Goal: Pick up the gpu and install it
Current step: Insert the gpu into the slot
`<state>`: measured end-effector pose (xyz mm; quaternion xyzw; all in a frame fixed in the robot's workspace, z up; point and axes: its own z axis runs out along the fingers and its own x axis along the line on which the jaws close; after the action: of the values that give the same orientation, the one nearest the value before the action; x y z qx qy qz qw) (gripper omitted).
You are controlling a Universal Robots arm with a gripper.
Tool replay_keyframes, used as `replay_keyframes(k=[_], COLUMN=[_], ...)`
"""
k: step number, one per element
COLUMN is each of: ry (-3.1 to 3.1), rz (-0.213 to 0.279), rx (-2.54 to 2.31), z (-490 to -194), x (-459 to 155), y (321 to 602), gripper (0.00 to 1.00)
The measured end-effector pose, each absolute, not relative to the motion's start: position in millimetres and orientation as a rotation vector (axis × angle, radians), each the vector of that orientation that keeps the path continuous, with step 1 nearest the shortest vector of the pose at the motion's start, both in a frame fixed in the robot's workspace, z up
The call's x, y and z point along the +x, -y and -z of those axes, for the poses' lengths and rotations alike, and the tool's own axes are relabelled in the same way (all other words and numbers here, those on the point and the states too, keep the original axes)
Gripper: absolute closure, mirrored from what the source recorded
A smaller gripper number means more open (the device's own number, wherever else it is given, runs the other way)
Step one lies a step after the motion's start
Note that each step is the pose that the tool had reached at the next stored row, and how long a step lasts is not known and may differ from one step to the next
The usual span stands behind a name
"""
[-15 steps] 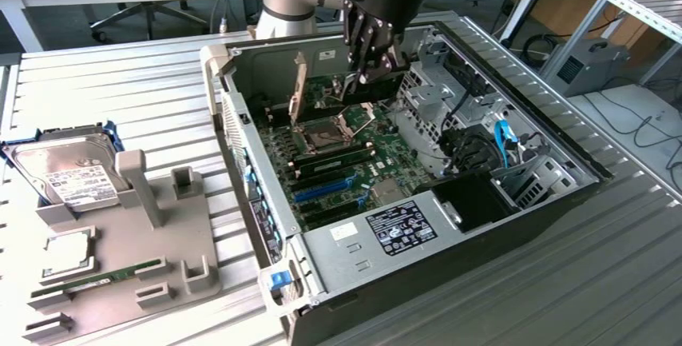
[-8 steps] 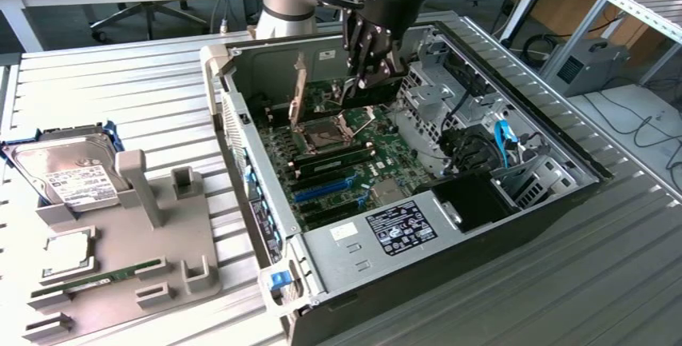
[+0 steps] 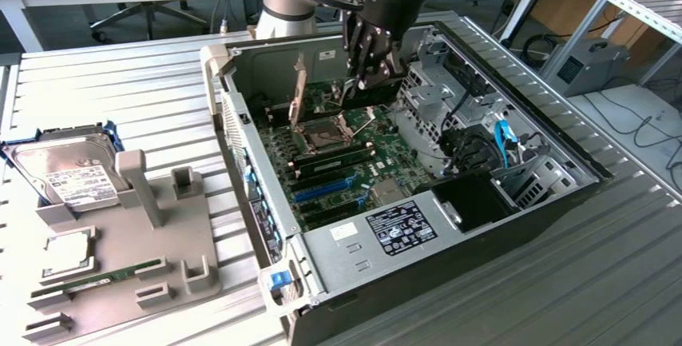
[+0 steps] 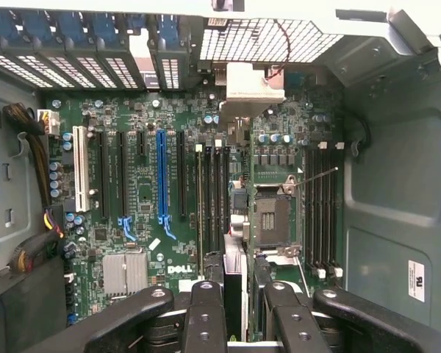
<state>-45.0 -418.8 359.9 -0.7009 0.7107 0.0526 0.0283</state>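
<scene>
My pincer (image 4: 242,316) is half closed, its two inner fingers (image 4: 204,312) clamped on the faces of the gpu (image 4: 237,283). The card hangs edge-on below me, inside the open computer case (image 4: 389,184). Its silver bracket (image 4: 244,88) points toward the vented back wall.

Beneath it lies the motherboard (image 4: 143,220). As I judge it, the card sits over the strip between the memory slots and the processor socket (image 4: 272,220), well apart from the long blue slot (image 4: 162,176). To do this step well I should keep the card plumb, with its lower edge parallel to the slot. The bracket should line up with a rear opening before any downward push, which must be straight and without twist.

The wrist view gives me the slot lines and the card's edge. The exterior view adds my height above the board and how the case lies on the table (image 3: 139,90). Farther off on the exterior view's left, a grey holder (image 3: 139,226) carries a hard drive (image 3: 75,174).
</scene>
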Motion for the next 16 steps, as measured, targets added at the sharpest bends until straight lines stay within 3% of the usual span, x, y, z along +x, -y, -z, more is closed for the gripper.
replay_keyframes(k=[16], ry=[-2.193], rz=[-0.162], rx=[-2.163], z=[-357.0], x=[-45.0], y=[418.8], gripper=[0.74])
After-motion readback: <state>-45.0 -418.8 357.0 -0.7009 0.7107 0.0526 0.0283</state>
